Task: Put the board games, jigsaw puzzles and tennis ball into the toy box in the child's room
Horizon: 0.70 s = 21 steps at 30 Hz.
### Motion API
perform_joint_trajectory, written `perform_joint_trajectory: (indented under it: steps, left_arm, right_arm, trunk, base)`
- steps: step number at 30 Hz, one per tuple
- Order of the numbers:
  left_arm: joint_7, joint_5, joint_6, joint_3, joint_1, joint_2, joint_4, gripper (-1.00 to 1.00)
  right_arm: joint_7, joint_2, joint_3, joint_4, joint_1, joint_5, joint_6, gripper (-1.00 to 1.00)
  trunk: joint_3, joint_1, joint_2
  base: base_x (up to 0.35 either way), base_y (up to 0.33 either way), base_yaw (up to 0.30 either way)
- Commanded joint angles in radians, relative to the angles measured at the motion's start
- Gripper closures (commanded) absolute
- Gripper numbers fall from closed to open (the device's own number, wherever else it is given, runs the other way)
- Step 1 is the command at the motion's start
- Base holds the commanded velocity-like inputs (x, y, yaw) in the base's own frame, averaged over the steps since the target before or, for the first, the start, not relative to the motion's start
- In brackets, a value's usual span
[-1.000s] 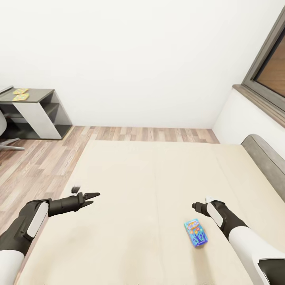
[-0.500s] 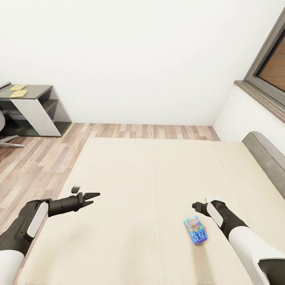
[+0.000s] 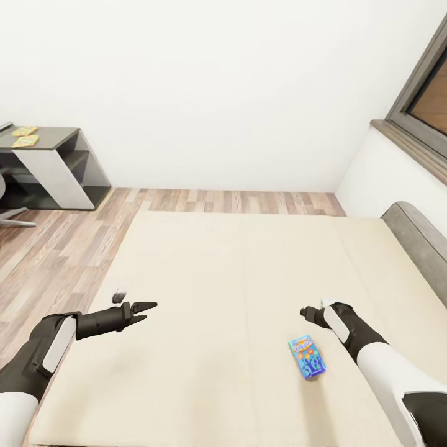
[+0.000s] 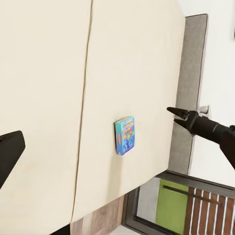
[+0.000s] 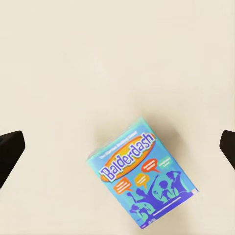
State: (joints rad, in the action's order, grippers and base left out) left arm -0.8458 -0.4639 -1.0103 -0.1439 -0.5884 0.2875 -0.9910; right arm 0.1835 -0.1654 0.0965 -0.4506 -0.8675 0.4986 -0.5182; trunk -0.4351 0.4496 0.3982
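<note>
Blue board game [image 3: 307, 358] unmoved, right gripper [image 3: 308, 312] crept fwd

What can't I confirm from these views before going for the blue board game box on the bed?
- Second board game on the cream bed: I cannot find it; the head view's bottom edge cuts the mattress.
- Dark grey desk: cut by the left edge; the toy box cannot be made out.
- Two flat multicoloured boards: too small to identify.
- Right gripper: jaw state unclear head-on.
- Blue Balderdash box: untouched, fully readable.
</note>
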Motion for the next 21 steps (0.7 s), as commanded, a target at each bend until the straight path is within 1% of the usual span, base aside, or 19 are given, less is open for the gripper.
perform_joint_trajectory:
  steps: [1,5,10,15,21]
  left_arm:
    - [-0.005,0.003,-0.004,-0.001,-0.001,0.0,0.0,-1.0]
    - [-0.005,0.002,-0.004,0.0,-0.001,-0.002,0.0,-1.0]
    - [-0.006,0.001,-0.004,0.0,-0.001,-0.002,-0.001,-1.0]
    - [-0.007,0.001,-0.004,0.0,-0.001,-0.001,-0.001,-1.0]
    - [-0.007,0.001,-0.004,0.0,-0.001,-0.001,-0.001,-1.0]
  right_arm:
    - [0.008,-0.001,0.008,-0.001,-0.026,0.01,-0.03,-1.0]
    - [0.008,-0.001,0.007,-0.002,-0.074,0.007,-0.094,-1.0]
    - [0.009,-0.001,0.007,-0.002,-0.124,0.005,-0.137,-1.0]
    - [0.009,-0.003,0.009,0.0,-0.146,0.005,-0.151,-1.0]
    - [0.008,-0.009,0.009,0.0,-0.152,0.005,-0.154,-1.0]
  trunk:
    - [-0.003,0.0,0.002]
    - [-0.01,0.0,0.002]
    - [-0.018,0.0,0.002]
    - [-0.026,0.0,0.002]
    - [-0.036,0.0,0.002]
  base:
    - [0.0,0.0,0.0]
    - [0.0,0.0,0.0]
    - [0.0,0.0,0.0]
    - [0.0,0.0,0.0]
    - [0.0,0.0,0.0]
